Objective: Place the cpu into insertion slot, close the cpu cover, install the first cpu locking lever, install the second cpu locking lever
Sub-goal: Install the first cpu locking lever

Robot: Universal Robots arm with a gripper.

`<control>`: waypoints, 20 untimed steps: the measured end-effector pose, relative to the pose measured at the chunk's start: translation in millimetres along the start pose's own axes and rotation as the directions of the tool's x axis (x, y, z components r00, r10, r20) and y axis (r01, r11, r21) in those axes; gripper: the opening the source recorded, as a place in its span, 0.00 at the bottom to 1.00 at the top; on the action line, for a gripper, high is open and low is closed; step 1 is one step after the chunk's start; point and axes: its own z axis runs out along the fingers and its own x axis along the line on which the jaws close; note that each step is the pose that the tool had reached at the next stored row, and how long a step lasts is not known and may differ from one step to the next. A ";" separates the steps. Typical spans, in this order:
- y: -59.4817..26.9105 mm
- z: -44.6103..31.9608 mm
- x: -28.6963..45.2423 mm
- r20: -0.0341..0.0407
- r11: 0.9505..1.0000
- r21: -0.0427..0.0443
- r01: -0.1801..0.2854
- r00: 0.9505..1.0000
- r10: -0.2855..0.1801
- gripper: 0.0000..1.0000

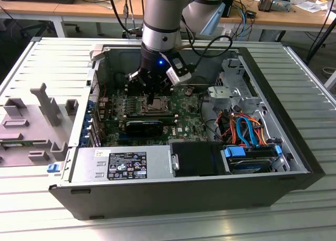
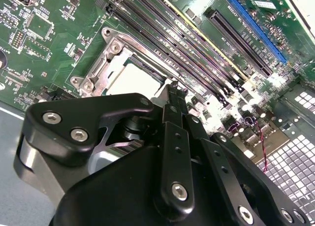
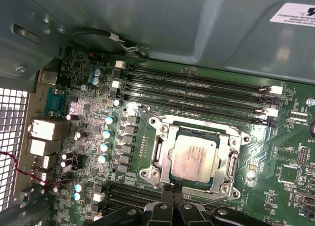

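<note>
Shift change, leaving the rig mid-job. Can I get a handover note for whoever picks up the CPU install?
End effector: fingers together, nothing visibly held, tips at one edge of the insertion slot in the first wrist view.
cpu: seated in the slot.
cpu cover: lying flat around the chip.
Done: placement and cover, as far as shows.
Left: both locking levers. A thin lever wire sticks out by one slot corner; whether either lever is latched cannot be told.
</note>
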 end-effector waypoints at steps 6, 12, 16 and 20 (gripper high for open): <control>0.0 0.0 0.0 0.000 1.000 0.000 0.004 1.000 -0.004 0.11; 0.0 0.0 0.0 0.000 1.000 0.001 0.007 1.000 -0.007 0.11; 0.0 0.0 0.0 0.000 1.000 0.001 0.010 1.000 -0.010 0.11; 0.0 0.0 0.0 0.000 1.000 0.001 0.012 1.000 -0.012 0.11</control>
